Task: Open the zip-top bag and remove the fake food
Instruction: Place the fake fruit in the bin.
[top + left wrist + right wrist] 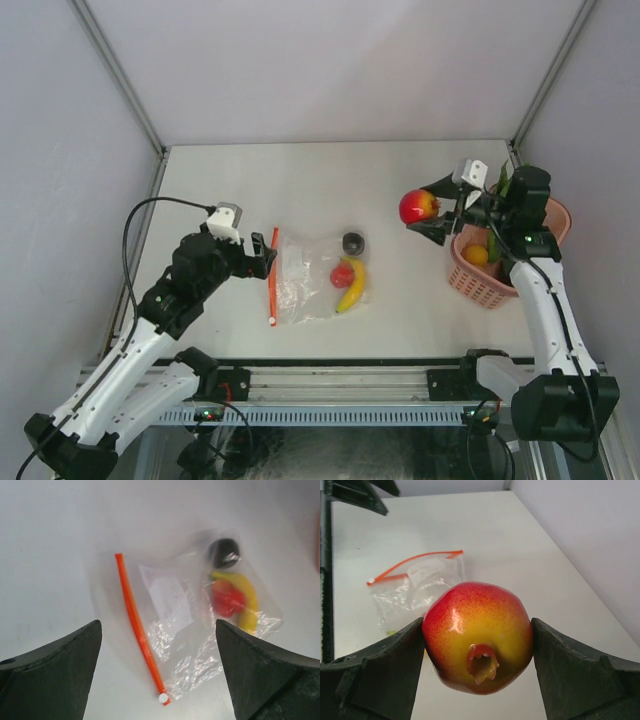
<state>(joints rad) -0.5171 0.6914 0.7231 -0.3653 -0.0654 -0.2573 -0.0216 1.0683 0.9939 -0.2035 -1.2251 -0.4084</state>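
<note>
While the zip-top bag (312, 278) lies flat on the table (220, 190) near the middle of its near edge, orange zipper strip (272, 275) toward the left, a banana (353, 285), a red piece (342, 274) and a dark ball (352, 243) sit inside. The left hand (266, 254) hovers released just beside the strip. The right hand (432, 214), raised near the right edge beside the pink basket (470, 282), grasps a red-and-yellow fruit (418, 206).

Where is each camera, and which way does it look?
Top camera: high behind, looking down at both arms and the white table.
Left wrist camera: on the left gripper, looking down past its open fingers at the clear plastic zip-top bag.
Right wrist camera: on the right gripper, facing the red-and-yellow toy fruit clamped between its fingers.
All three see the bag.
</note>
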